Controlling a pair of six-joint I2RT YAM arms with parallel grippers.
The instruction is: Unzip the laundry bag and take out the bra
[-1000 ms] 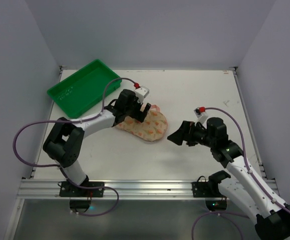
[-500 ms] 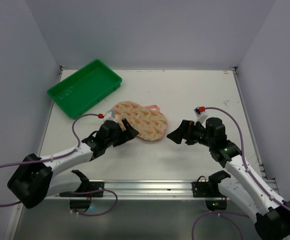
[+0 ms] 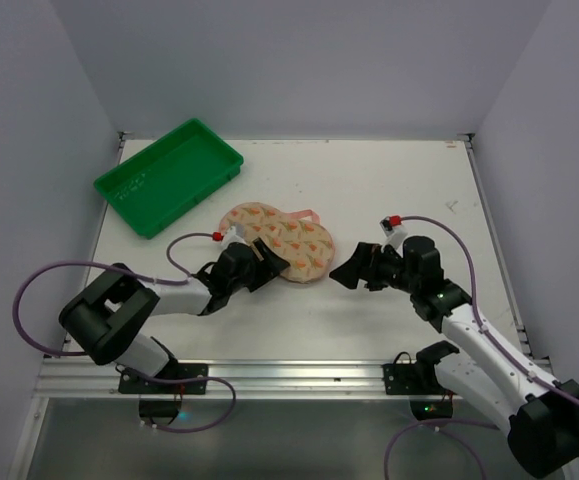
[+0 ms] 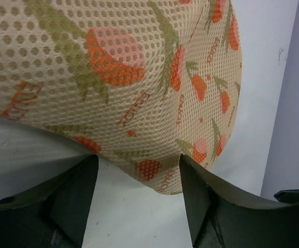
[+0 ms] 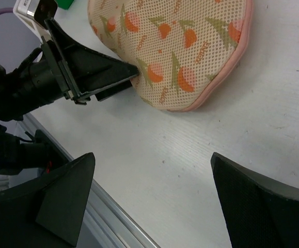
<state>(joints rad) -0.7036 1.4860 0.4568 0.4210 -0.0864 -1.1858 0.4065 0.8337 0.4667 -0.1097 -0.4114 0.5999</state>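
The laundry bag (image 3: pixel 281 238), cream-peach mesh with orange-pink print and pink trim, lies flat in the middle of the table, its pink loop at the far side. It fills the left wrist view (image 4: pixel 113 77) and shows in the right wrist view (image 5: pixel 180 46). My left gripper (image 3: pixel 267 263) is open at the bag's near-left edge, fingertips touching or nearly touching the fabric. My right gripper (image 3: pixel 349 272) is open and empty just right of the bag, apart from it. The bag looks closed. No bra is visible.
A green plastic tray (image 3: pixel 169 175) stands at the back left, apart from the bag. The table's metal front rail (image 3: pixel 269 375) runs along the near edge. Purple cables loop from both arms.
The left arm came off the top of the bag, swung back and down, and now reaches low to the bag's near-left edge. The bag lies uncovered. The right gripper edged slightly towards the bag.
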